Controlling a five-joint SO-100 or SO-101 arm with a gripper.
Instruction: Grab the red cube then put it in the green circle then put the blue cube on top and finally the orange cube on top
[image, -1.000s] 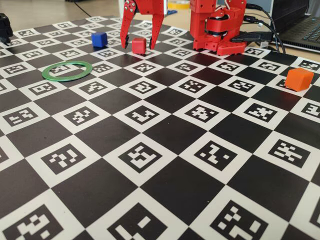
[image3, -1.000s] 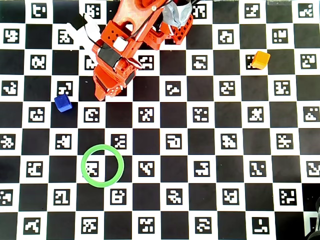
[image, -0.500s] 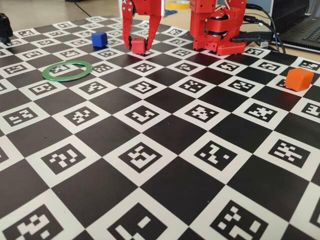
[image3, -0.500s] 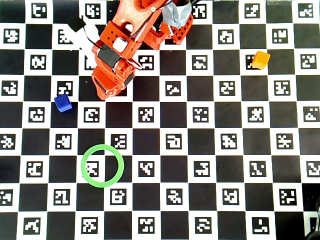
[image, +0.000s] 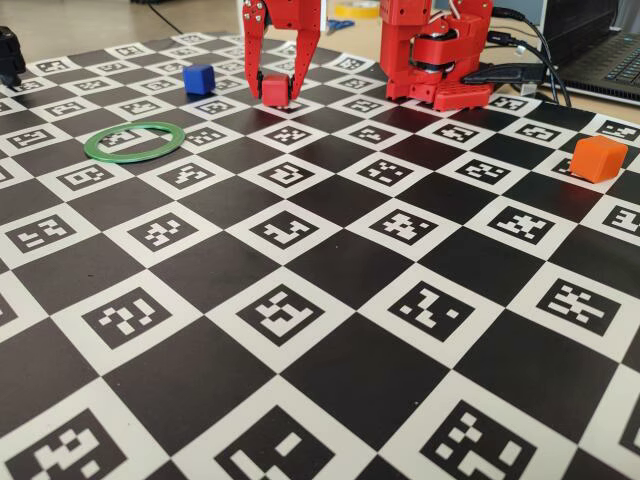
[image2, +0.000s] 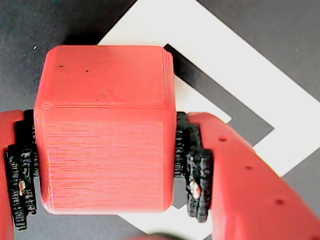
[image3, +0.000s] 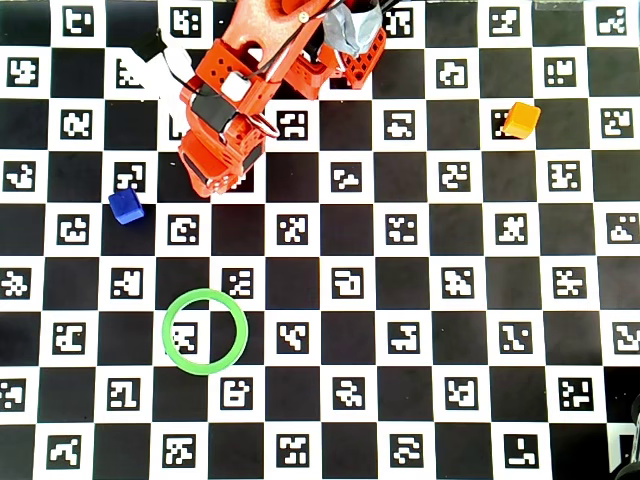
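Fixed view: the gripper (image: 272, 88) hangs at the far side of the checkered counter (image: 320, 300), its 2 jaws pinching the red cube (image: 276, 89). The blue cube (image: 199, 79) sits just left, the green ring (image: 134, 141) nearer, the orange cube (image: 598, 158) far right.

Wrist view: black pads (image2: 192, 167) press both cube (image2: 105, 130) sides.

Overhead view: the arm (image3: 225, 120) hides the red cube; the ring (image3: 204, 331) lies well below it.

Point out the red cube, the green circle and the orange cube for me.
red cube (image2: 105, 75): wrist view, on its top face.
green circle (image3: 204, 297): overhead view, on the far arc of the ring.
orange cube (image: 598, 158): fixed view, on its front face.
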